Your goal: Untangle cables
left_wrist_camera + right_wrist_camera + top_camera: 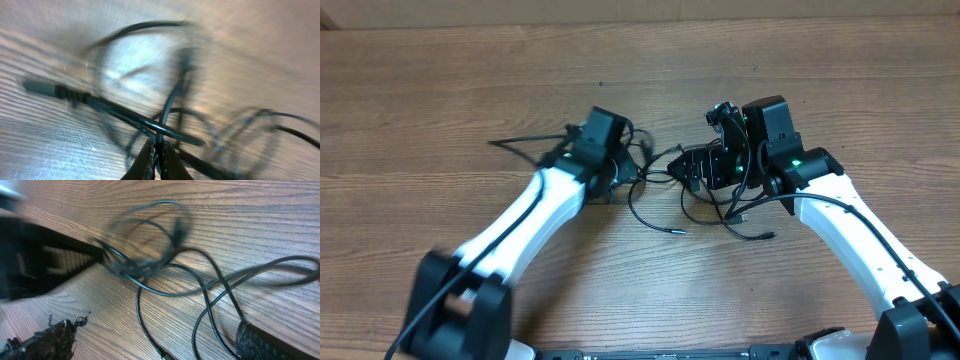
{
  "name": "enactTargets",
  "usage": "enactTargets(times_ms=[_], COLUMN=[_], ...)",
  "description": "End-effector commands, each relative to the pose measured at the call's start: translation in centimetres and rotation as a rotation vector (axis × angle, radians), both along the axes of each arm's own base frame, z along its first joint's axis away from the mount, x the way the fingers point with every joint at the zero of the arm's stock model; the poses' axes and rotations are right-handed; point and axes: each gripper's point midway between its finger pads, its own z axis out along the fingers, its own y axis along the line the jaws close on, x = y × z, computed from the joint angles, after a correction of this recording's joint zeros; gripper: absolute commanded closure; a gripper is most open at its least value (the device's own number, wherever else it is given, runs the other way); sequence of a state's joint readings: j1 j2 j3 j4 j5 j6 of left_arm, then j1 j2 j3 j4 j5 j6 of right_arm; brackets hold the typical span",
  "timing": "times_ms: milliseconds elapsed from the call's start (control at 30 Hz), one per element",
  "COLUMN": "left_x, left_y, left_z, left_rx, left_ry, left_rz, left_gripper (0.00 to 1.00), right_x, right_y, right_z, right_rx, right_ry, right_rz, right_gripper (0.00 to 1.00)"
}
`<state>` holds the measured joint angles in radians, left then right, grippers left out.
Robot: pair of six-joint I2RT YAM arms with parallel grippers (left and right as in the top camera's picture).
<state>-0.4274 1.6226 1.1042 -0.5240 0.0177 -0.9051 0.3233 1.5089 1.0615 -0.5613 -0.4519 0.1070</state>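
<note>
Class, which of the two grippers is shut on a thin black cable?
The left gripper, pinching a thin black cable; the right gripper stands wide open, holding nothing.

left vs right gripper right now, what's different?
Left gripper is shut, pinching a strand of the cables; right gripper is wide open, holding nothing. Left gripper sits at the tangle's left side, right gripper at its right, loose strands between its fingers. Both are at the same tangle.
</note>
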Motion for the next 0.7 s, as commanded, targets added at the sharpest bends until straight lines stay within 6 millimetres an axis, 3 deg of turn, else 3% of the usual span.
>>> enactTargets(times_ms=[0, 167, 333, 600, 667], left_x=[0.1, -0.5, -1.0, -1.3, -1.4], left_y=[0.8, 1.2, 1.3, 0.5, 0.0], left_z=[5.1, 8.8, 10.8, 11.5, 11.6], left_rx=[-0.036, -0.072, -0.108, -0.171, -0.199], left_ry=[-0.122, -0.205, -0.251, -0.244, -0.240], left_rz=[-0.006, -0.001, 0.004, 0.002, -0.010], left_gripper=[0.96, 0.96, 0.96, 0.96, 0.96], right_x=[0.5, 0.6, 0.1, -1.4, -1.3], right_y=[0.2, 0.2, 1.4, 4.3, 4.4], right_z=[0.5, 0.5, 1.4, 4.4, 4.5], right_rx=[-0.001, 0.001, 0.073, 0.277, 0.299], right_ry=[-0.022, -0.021, -0.017, -0.025, 0.015], right_rz=[0.002, 0.000, 0.052, 0.203, 0.163], right_gripper=[0.00, 0.00, 0.00, 0.00, 0.00])
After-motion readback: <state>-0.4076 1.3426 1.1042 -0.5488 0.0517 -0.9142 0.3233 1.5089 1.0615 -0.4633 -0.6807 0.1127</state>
